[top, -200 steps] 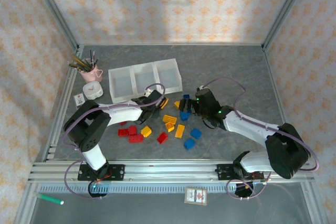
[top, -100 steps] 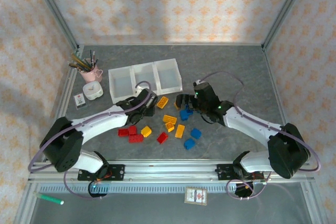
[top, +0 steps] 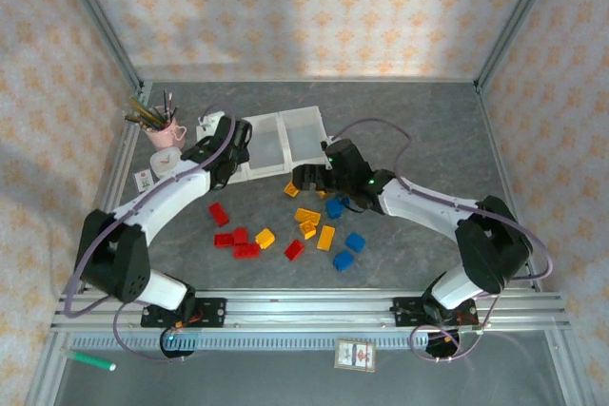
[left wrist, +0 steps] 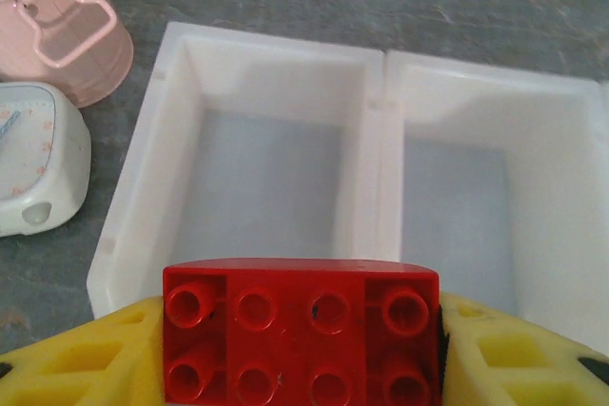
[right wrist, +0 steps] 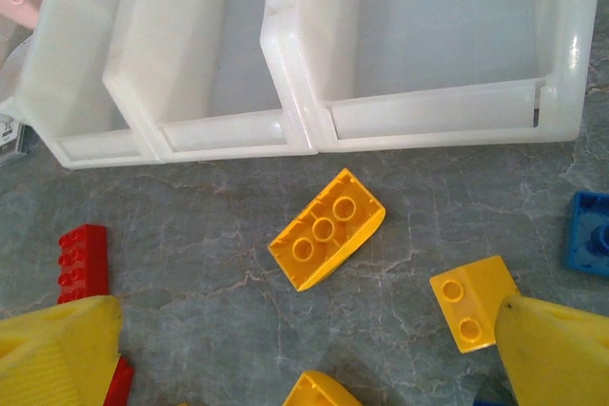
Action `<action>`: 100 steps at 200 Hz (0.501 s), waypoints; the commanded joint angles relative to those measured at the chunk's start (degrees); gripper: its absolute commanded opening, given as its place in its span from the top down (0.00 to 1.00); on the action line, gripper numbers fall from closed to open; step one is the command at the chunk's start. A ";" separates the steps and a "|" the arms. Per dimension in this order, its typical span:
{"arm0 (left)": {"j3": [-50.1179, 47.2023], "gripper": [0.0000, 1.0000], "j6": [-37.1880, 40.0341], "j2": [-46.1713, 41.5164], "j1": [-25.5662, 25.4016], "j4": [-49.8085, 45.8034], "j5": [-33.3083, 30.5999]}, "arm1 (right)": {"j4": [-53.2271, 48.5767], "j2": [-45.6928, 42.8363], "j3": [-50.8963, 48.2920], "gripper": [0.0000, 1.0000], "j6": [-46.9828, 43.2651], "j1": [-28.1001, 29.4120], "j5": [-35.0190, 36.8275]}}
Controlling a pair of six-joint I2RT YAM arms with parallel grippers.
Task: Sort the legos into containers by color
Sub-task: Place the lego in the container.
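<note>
Left wrist view first: your left gripper (left wrist: 303,373) is pinching a red brick (left wrist: 301,330) by its ends, at the near edge of the bins (left wrist: 373,116), lined up with the compartment nearest the pink cup (left wrist: 57,26). Your right gripper (right wrist: 304,335) is spread wide above a yellow brick (right wrist: 326,228) that's lying on the table just in front of the bins.

containers (top: 266,145) 3 | red legos (top: 245,251) 6 | arms (top: 162,199) 2 | cup (top: 169,132) 1

Grey table (top: 419,121), three white containers (top: 306,113), scattered legos (top: 326,238), pink cup (top: 164,132), clock (top: 166,164)
</note>
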 commanded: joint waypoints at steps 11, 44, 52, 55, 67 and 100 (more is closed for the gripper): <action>3.13 0.57 -1.16 6.56 2.67 3.40 -2.38 | 1.64 1.47 3.00 0.00 -0.79 0.23 2.03; 6.87 0.56 -2.74 12.29 4.48 2.38 -4.75 | 1.21 2.43 3.72 0.00 -1.41 0.23 2.41; 7.06 0.52 -3.06 12.80 4.72 2.84 -4.51 | 0.95 2.65 4.03 0.00 -1.46 0.23 2.43; 7.12 0.50 -3.06 12.89 4.80 3.10 -4.39 | 0.86 2.74 4.11 0.00 -1.49 0.23 2.43; 7.17 0.42 -2.63 13.17 4.81 4.19 -3.81 | 0.83 2.87 4.30 0.00 -1.56 0.23 2.40; 8.91 0.34 -1.94 14.67 5.11 2.94 -3.75 | 0.41 2.35 4.87 0.00 -2.09 0.23 2.57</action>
